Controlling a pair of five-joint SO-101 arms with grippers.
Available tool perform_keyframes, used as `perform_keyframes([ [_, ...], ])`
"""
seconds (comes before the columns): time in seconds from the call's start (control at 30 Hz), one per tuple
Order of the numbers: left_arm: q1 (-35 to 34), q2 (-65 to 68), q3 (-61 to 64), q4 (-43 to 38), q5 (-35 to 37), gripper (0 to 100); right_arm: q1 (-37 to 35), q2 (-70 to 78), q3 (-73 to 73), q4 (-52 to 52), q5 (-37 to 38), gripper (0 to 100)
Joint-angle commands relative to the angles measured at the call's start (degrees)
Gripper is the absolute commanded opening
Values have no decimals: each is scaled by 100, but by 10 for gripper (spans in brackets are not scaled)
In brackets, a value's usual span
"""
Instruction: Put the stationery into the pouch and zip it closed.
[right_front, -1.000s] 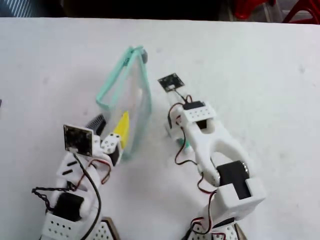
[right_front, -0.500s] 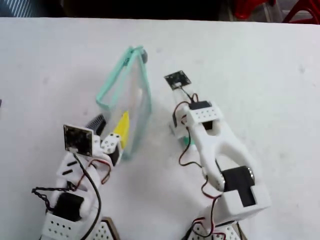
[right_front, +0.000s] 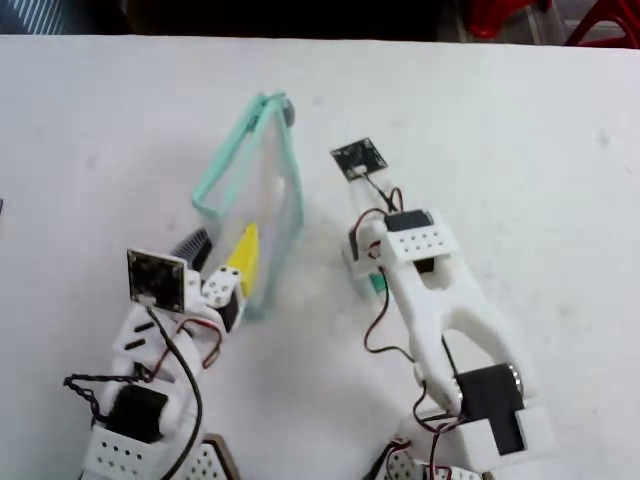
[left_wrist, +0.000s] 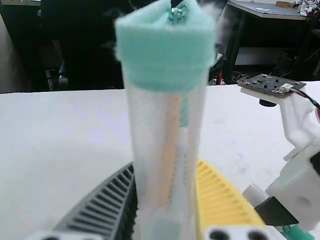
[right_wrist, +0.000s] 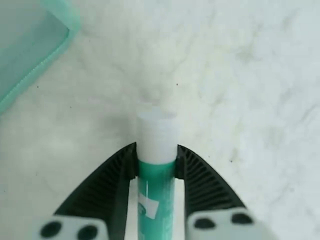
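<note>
A clear pouch (right_front: 252, 165) with a mint-green zip edge stands on edge on the white table (right_front: 500, 110). My left gripper (right_front: 224, 255) is shut on its near end, one black finger (left_wrist: 107, 200) and one yellow finger (left_wrist: 222, 200) pressing the clear sides (left_wrist: 165, 115); a pencil-like stick shows inside. To the pouch's right, my right gripper (right_wrist: 156, 156) is shut on a green marker (right_wrist: 156, 175) with a white cap, held low over the table. The marker (right_front: 377, 284) peeks out beside the right wrist.
The pouch's green corner (right_wrist: 35, 40) lies close to the marker tip in the right wrist view. Bare table stretches to the right and far side. Red chair legs (right_front: 520, 15) and dark floor lie beyond the far edge.
The right arm has shifted slightly right, carrying the marker a little away from the pouch. The left arm and pouch have not moved.
</note>
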Motion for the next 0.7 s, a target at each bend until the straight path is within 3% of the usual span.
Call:
perform_keyframes([
  [0.0, 13, -48, -334, -9, 53, 146, 22, -532, 35, 57, 9, 17],
  [0.3, 13, -48, -334, -9, 53, 149, -444, -2457, 70, 418, 44, 17],
  [0.53, 48, -48, -334, -9, 53, 150, -734, -4778, -316, 760, 53, 17],
  [0.67, 549, -48, -211, -9, -141, 151, -822, -5807, -1073, 831, 44, 16],
])
